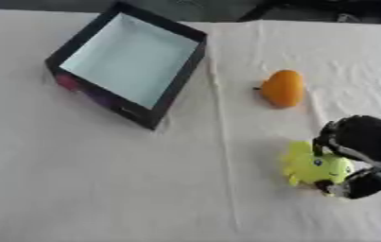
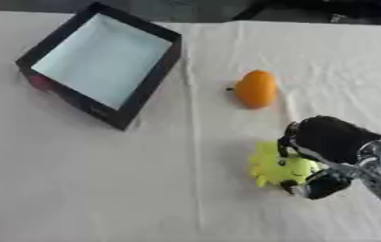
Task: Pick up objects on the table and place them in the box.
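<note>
Here, one box (image 1: 156, 100), one orange fruit (image 1: 282, 88), right robot hand (image 2: 330, 142) curled around one yellow toy (image 2: 276, 168)

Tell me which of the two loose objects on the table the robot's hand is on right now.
The spiky yellow-green plush toy. The right hand has its fingers curled around it, while the orange rounded fruit lies untouched, farther up the cloth.

One box (image 1: 189, 35), black-walled with a pale floor, open and holding nothing. One orange fruit (image 1: 282, 88), right of the box. One yellow toy (image 1: 312, 166), right of the box and nearer than the fruit. One hand (image 2: 330, 139), the robot's right, at the toy. One cloth-covered bench (image 1: 102, 179) carrying all three.
</note>
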Controlling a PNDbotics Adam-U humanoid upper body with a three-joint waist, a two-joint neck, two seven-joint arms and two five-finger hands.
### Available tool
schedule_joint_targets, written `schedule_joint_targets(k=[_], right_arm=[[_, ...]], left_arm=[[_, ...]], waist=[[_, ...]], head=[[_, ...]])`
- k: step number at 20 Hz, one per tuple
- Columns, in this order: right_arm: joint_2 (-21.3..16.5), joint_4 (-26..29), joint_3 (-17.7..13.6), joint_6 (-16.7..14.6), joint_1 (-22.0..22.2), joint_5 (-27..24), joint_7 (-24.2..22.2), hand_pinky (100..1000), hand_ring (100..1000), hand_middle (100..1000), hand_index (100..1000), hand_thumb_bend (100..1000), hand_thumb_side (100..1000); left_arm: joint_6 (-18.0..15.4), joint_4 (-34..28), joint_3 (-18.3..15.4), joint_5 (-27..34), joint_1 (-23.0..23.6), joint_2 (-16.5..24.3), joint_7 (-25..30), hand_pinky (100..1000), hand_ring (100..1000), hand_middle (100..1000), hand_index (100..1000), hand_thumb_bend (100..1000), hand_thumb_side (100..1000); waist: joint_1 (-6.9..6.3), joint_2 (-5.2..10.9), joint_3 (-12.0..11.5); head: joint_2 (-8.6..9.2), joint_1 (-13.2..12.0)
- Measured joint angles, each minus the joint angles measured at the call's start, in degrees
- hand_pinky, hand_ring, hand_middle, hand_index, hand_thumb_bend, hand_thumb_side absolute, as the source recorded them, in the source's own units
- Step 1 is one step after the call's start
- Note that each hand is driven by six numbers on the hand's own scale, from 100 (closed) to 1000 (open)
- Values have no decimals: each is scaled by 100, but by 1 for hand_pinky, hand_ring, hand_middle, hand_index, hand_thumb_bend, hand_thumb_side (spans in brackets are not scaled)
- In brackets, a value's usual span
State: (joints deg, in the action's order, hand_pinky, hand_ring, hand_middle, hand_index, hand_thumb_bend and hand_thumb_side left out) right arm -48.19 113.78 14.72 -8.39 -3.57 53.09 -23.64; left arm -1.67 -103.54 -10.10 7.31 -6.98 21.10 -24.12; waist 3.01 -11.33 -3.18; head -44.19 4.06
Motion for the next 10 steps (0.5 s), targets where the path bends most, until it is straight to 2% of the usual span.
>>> schedule_joint_targets(k=[4,10], right_arm=[[-62,0,-33,-132,-118,-179,142,439,355,271,518,439,414],[-236,0,-149,-338,-407,-770,312,436,351,266,516,440,439]], left_arm=[[3,0,0,0,1,0,-1,801,608,783,787,410,663],[4,0,-3,0,18,0,0,802,608,783,787,410,664]], waist=[[11,0,19],[34,2,84]], head=[[0,-1],[0,-29]])
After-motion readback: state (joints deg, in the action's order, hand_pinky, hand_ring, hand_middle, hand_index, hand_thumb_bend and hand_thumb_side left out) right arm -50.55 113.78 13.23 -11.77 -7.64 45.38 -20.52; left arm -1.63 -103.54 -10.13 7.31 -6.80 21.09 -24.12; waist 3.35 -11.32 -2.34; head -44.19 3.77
